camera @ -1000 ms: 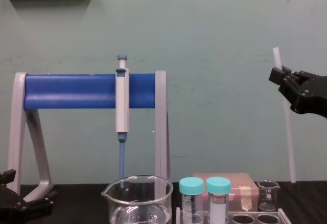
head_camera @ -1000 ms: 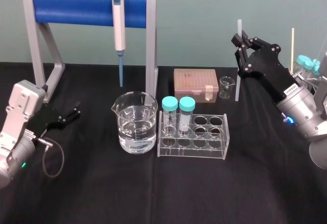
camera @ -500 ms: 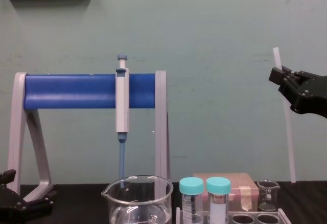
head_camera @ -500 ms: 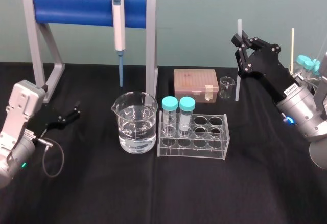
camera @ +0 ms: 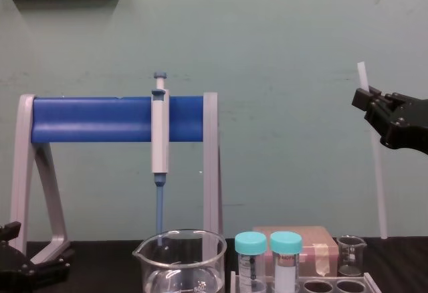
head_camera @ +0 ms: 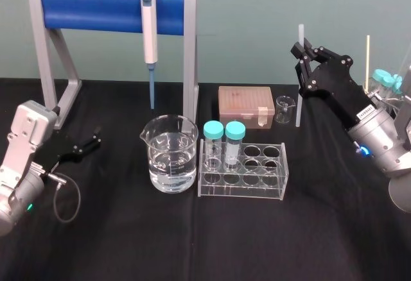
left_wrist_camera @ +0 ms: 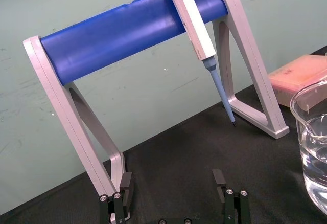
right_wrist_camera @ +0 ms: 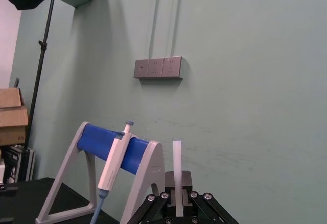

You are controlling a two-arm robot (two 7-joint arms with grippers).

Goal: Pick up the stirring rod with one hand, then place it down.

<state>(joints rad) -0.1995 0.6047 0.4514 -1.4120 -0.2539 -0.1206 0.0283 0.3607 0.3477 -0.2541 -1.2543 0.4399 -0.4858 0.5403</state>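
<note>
Now, across the black table (head_camera: 192, 242), the grey stand with a blue crossbar (head_camera: 96, 2) rises at the back left. My left gripper (head_camera: 97, 137) rests low at the left, its fingers spread apart and holding nothing. My right gripper (head_camera: 300, 52) is raised at the back right, its fingers closed on the long, thin, translucent white stirring rod (head_camera: 298, 111) near its top. It stands upright, lower end just beside the small clear glass beaker (head_camera: 284, 110).

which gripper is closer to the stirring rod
Right. The right gripper is shut on the stirring rod near its top. The left gripper rests open, far off at the table's left side.
</note>
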